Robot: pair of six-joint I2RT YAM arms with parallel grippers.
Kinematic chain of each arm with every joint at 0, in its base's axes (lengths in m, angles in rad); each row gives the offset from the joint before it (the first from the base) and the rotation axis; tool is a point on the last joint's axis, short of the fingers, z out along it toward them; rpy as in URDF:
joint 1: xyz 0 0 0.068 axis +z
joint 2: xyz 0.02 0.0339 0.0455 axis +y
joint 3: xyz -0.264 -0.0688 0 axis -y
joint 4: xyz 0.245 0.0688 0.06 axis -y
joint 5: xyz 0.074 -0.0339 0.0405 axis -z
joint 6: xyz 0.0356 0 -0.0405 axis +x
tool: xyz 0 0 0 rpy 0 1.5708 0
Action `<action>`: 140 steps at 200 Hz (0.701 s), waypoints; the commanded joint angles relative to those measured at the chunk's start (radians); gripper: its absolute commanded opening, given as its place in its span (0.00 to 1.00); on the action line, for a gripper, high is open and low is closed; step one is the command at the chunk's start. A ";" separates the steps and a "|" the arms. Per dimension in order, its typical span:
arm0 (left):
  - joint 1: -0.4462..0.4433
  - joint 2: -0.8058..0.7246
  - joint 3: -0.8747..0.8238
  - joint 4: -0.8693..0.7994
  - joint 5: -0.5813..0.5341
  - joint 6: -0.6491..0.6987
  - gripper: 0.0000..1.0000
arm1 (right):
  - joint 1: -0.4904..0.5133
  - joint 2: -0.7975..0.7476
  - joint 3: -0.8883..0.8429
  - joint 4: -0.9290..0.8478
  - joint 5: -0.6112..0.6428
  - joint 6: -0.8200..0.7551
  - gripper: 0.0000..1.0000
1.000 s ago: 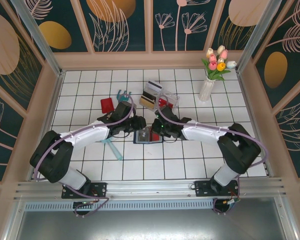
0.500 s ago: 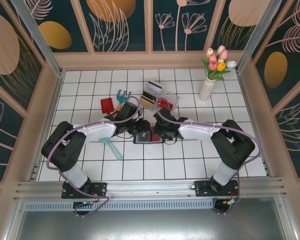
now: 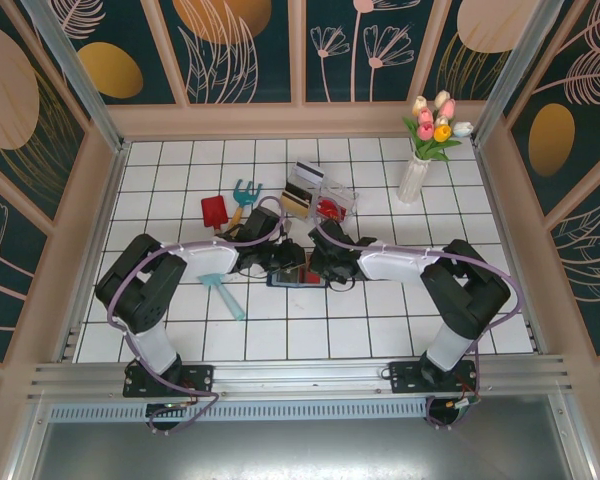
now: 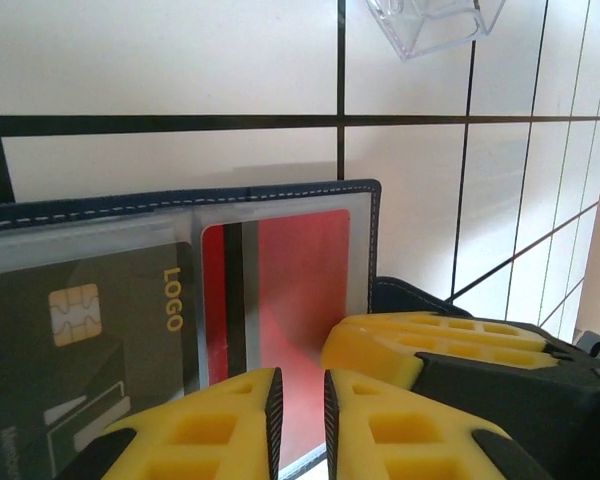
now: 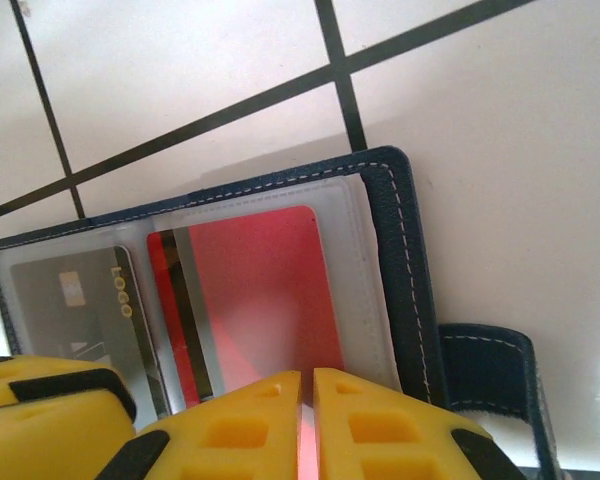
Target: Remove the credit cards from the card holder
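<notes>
Top external view: both arms bend inward and meet over the card holder, which lies open on the white tiled surface a little in front of the clear box. The left hand and the right hand are close together over its red card.

Left wrist view: the card holder lies spread flat with its navy stitched border showing. A red card sits in the clear sleeve nearest the border, and a dark card with a gold chip and the word LOGO sits in the sleeve beside it. The left hand is low over the red card, its yellow fingers nearly closed with a narrow slot between them. A corner of the clear box shows at the top.

Right wrist view: the right hand has its fingers all but touching over the near end of the red card. Red shows in the slit, so it may be pinching the card's edge, but I cannot tell. The dark card lies to the left, and the clasp tab juts from the holder's border.
</notes>
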 commanded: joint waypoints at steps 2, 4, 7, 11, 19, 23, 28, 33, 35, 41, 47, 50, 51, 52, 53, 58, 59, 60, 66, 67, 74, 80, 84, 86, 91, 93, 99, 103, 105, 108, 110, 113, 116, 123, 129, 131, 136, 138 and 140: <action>-0.008 0.020 0.006 -0.009 -0.010 0.018 0.22 | -0.010 -0.002 -0.031 0.024 0.003 0.032 0.13; -0.008 0.020 0.007 -0.012 -0.013 0.021 0.22 | -0.010 -0.001 -0.033 0.024 -0.007 0.033 0.13; -0.007 0.021 0.008 -0.017 -0.017 0.027 0.22 | -0.010 -0.001 -0.035 0.025 -0.009 0.036 0.13; -0.007 0.023 0.011 -0.022 -0.020 0.035 0.23 | -0.012 0.001 -0.036 0.026 -0.010 0.037 0.13; -0.007 0.027 0.017 -0.037 -0.026 0.048 0.23 | -0.012 0.002 -0.039 0.028 -0.013 0.040 0.13; -0.007 0.032 0.017 -0.041 -0.028 0.050 0.23 | -0.012 0.003 -0.041 0.029 -0.015 0.040 0.13; -0.007 0.034 0.017 -0.041 -0.027 0.051 0.24 | -0.013 0.003 -0.043 0.031 -0.017 0.040 0.13; -0.008 0.036 0.014 -0.037 -0.026 0.050 0.24 | -0.014 0.003 -0.044 0.033 -0.017 0.040 0.13; -0.007 0.038 0.013 -0.037 -0.025 0.051 0.24 | -0.014 0.003 -0.045 0.032 -0.019 0.040 0.13; -0.007 0.040 0.011 -0.039 -0.026 0.052 0.24 | -0.013 0.004 -0.047 0.034 -0.021 0.040 0.13; -0.007 0.041 0.008 -0.042 -0.031 0.053 0.24 | -0.015 0.005 -0.047 0.034 -0.023 0.041 0.13; -0.008 0.041 0.007 -0.045 -0.036 0.055 0.24 | -0.015 0.005 -0.050 0.034 -0.024 0.040 0.13; -0.008 0.041 0.006 -0.045 -0.038 0.056 0.24 | -0.015 0.005 -0.050 0.033 -0.024 0.041 0.13; -0.008 0.041 0.005 -0.046 -0.040 0.056 0.25 | -0.015 0.005 -0.050 0.033 -0.024 0.041 0.13; -0.007 0.041 0.005 -0.047 -0.041 0.057 0.24 | -0.015 0.005 -0.050 0.033 -0.024 0.042 0.13; -0.007 0.040 0.004 -0.053 -0.049 0.060 0.25 | -0.016 0.005 -0.053 0.033 -0.024 0.043 0.13; -0.007 0.041 0.004 -0.055 -0.051 0.061 0.25 | -0.016 0.004 -0.053 0.033 -0.024 0.044 0.13; -0.008 0.041 0.005 -0.057 -0.053 0.061 0.25 | -0.015 0.005 -0.053 0.033 -0.024 0.044 0.13; -0.007 0.041 0.003 -0.065 -0.060 0.064 0.25 | -0.016 0.005 -0.056 0.034 -0.025 0.045 0.13; -0.007 0.040 0.002 -0.067 -0.063 0.064 0.25 | -0.016 0.004 -0.056 0.035 -0.025 0.046 0.13; -0.007 0.041 -0.001 -0.073 -0.072 0.066 0.26 | -0.018 0.003 -0.060 0.034 -0.025 0.048 0.13; -0.007 0.041 -0.003 -0.079 -0.077 0.070 0.26 | -0.019 0.003 -0.063 0.035 -0.024 0.050 0.13; -0.007 0.043 -0.004 -0.086 -0.081 0.073 0.26 | -0.021 0.004 -0.066 0.035 -0.025 0.052 0.13; -0.007 0.044 -0.004 -0.089 -0.085 0.074 0.27 | -0.021 0.004 -0.067 0.034 -0.025 0.054 0.13; -0.008 0.045 -0.005 -0.097 -0.093 0.078 0.27 | -0.024 0.002 -0.071 0.037 -0.027 0.057 0.12; -0.007 0.046 -0.006 -0.100 -0.097 0.079 0.27 | -0.024 0.002 -0.074 0.039 -0.029 0.057 0.13; -0.007 0.049 -0.007 -0.106 -0.105 0.082 0.27 | -0.025 0.000 -0.082 0.047 -0.032 0.061 0.13; -0.007 0.051 -0.011 -0.109 -0.110 0.083 0.27 | -0.028 -0.002 -0.089 0.055 -0.037 0.063 0.13; -0.007 0.051 -0.012 -0.109 -0.112 0.083 0.27 | -0.028 -0.002 -0.093 0.060 -0.040 0.064 0.13; -0.007 0.052 -0.015 -0.109 -0.115 0.083 0.27 | -0.031 -0.005 -0.099 0.068 -0.047 0.065 0.13; -0.008 0.053 -0.017 -0.109 -0.115 0.083 0.27 | -0.032 -0.005 -0.103 0.075 -0.052 0.066 0.13; -0.007 0.055 -0.019 -0.109 -0.116 0.083 0.27 | -0.034 -0.007 -0.111 0.084 -0.057 0.069 0.13; -0.007 0.056 -0.020 -0.109 -0.117 0.083 0.27 | -0.036 -0.007 -0.118 0.095 -0.065 0.072 0.13; -0.007 0.058 -0.024 -0.109 -0.115 0.086 0.28 | -0.043 -0.010 -0.133 0.116 -0.079 0.078 0.13; -0.007 0.061 -0.026 -0.111 -0.117 0.087 0.28 | -0.048 -0.014 -0.144 0.128 -0.088 0.083 0.13; -0.007 0.062 -0.026 -0.112 -0.119 0.087 0.28 | -0.050 -0.015 -0.147 0.132 -0.090 0.085 0.13; -0.007 0.064 -0.026 -0.114 -0.123 0.089 0.28 | -0.054 -0.017 -0.156 0.138 -0.094 0.089 0.12; -0.007 0.064 -0.026 -0.116 -0.126 0.089 0.28 | -0.055 -0.018 -0.158 0.139 -0.095 0.090 0.13; -0.006 0.064 -0.026 -0.118 -0.128 0.091 0.28 | -0.056 -0.019 -0.159 0.139 -0.097 0.090 0.12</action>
